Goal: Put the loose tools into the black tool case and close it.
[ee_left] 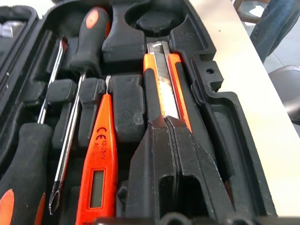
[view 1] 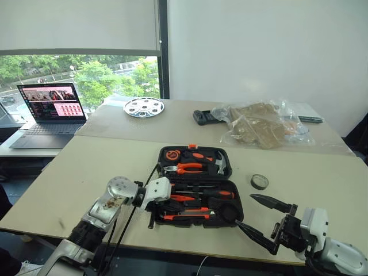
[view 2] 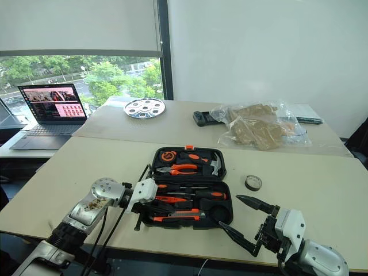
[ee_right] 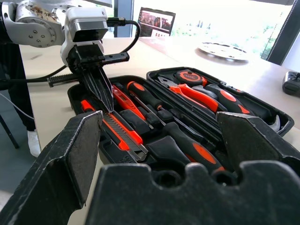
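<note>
As slotted, utility knife (ee_left: 161, 89) lies lengthwise w/ case (ee_left: 234, 136)

soft, even daylight comes in from the window (view 1: 80, 77) at the back left, which is brighter than the room. the beige table (view 1: 86, 172) shows only faint shadows. in the right wrist view the window area is blown out white, and the right gripper's fingers (ee_right: 61, 159) up close are blurred. head views are sharp throughout.

Left gripper (ee_right: 108, 110) blocks case (view 1: 236, 215) near half; tape roll (view 1: 259, 181) side open.
</note>
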`<state>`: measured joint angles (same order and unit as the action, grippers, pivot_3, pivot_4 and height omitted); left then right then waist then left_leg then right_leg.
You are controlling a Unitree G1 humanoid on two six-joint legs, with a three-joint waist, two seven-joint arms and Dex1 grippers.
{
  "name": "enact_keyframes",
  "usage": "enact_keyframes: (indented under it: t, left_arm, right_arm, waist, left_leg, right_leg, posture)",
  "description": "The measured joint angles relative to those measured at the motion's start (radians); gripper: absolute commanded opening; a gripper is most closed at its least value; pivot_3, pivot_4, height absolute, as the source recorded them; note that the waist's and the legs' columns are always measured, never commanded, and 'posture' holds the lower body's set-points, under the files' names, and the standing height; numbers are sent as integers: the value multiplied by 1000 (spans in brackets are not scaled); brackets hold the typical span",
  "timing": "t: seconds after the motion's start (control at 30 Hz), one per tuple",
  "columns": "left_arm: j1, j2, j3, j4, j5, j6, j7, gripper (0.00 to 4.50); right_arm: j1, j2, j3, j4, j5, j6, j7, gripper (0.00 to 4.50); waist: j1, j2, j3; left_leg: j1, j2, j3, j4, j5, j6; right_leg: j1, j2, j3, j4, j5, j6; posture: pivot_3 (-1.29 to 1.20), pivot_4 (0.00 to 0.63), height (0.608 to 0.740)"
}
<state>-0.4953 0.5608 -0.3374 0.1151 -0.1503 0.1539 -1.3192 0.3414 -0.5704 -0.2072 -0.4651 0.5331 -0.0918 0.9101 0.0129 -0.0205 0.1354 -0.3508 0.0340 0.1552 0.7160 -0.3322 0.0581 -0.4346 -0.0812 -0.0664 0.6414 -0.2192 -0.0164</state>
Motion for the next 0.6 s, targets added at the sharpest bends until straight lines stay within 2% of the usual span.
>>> enact_keyframes:
  t: [0.1,0.2,0.3,0.37,0.5,0.6]
  left_arm:
    - [8,-7,7,2,-5,-2,7,34]
    - [46,-21,60,20,-68,-31,-1,34]
    - [75,-26,151,56,-155,-70,-16,691]
    - [76,-3,236,70,-194,-96,-4,1492]
    - [105,130,371,101,-215,-136,-27,3065]
    - [150,156,422,132,-259,-145,-81,4176]
  right_arm:
    - [9,5,0,-5,0,0,-7,4500]
    - [32,12,-10,-13,-3,0,-29,4500]
    - [85,18,-65,-17,-3,1,-59,4500]
    - [144,19,-127,-19,12,3,-67,4500]
    - [261,51,-231,3,17,-23,-63,4500]
    - [278,73,-250,70,-23,-63,-63,4500]
  waist:
    - [1,1,-1]
    - [0,0,-1]
    - [-3,0,0]
    - [-1,-1,1]
    - [-4,0,1]
    - [-3,0,2]
  left_leg:
    - [1,0,0,0,0,0]
    - [-1,0,-1,0,0,0]
    - [-3,0,-1,0,0,-1]
    - [-4,0,-2,-1,1,-1]
    - [-2,0,-2,-3,1,-2]
    - [-3,0,-1,-3,0,0]
  right_leg:
    - [1,-1,0,0,0,0]
    - [-1,-4,0,0,0,0]
    - [-4,-6,-1,1,0,0]
    - [-4,-6,-2,1,0,-1]
    - [-3,-7,-2,-1,-2,0]
    - [-3,-9,-2,-1,-5,5]
  posture:
    - [0,150,740]
    - [0,150,740]
    - [0,150,740]
    - [0,150,740]
    - [0,150,740]
    - [0,150,740]
